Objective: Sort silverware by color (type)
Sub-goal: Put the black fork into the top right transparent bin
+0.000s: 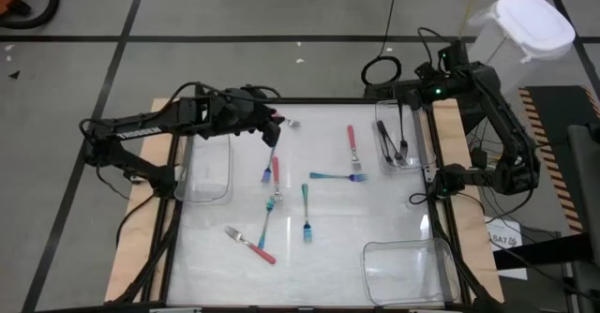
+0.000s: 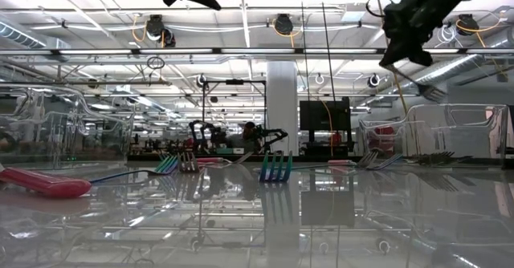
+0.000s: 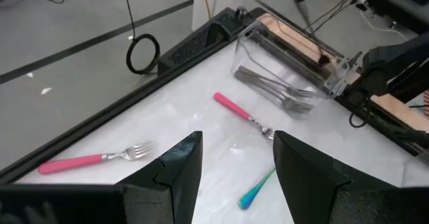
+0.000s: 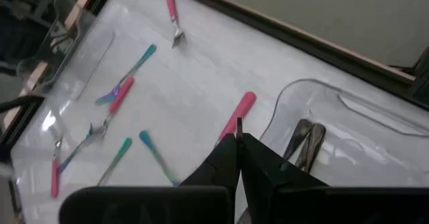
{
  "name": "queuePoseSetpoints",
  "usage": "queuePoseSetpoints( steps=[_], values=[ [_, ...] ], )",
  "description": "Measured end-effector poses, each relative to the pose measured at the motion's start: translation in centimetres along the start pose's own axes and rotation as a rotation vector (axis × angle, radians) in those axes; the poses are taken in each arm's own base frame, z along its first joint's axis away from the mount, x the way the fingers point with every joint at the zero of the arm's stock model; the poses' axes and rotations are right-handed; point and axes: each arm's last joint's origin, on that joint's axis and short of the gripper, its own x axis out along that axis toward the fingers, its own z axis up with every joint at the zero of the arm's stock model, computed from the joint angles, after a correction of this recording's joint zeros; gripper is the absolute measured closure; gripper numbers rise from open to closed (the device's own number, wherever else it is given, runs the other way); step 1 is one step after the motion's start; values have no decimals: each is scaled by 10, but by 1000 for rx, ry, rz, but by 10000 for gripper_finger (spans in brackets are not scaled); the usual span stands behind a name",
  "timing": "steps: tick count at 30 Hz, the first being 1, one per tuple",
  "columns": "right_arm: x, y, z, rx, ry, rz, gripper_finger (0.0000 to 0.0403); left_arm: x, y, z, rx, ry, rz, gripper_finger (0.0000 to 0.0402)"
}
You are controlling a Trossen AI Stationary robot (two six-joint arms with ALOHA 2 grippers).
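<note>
High view: left tool spread above pink fork, right tool pressed together by black-fork bin; risks nudging crossed teal fork.

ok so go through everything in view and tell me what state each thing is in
Left tool: open, empty, above the table.
Right tool: shut, holding a dark fork, over the bin with the dark forks.
Bin at the far right: holds dark forks.
Bin on the left: looks empty.
Near bin: looks empty.
Pink forks: loose on the table.
Teal forks: loose on the table.
</note>
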Motion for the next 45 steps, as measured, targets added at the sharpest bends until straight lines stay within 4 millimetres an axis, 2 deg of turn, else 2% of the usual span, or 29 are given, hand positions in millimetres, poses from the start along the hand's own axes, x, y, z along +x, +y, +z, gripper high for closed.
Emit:
queuePoseSetpoints(
  steps=[11, 17, 37, 45],
  values=[
    [35, -26, -13, 61, -79, -5, 397, 0, 3, 2, -38, -6, 10, 218],
    [47, -33, -24, 81, -64, -5, 397, 2, 8, 4, -44, -11, 26, 218],
    [63, -45, -44, 63, -9, -32, 396, 7, 11, 5, -47, -7, 46, 218],
    [65, -47, -45, 66, -3, -59, 396, 11, 9, 3, -45, 3, 48, 218]
  ],
)
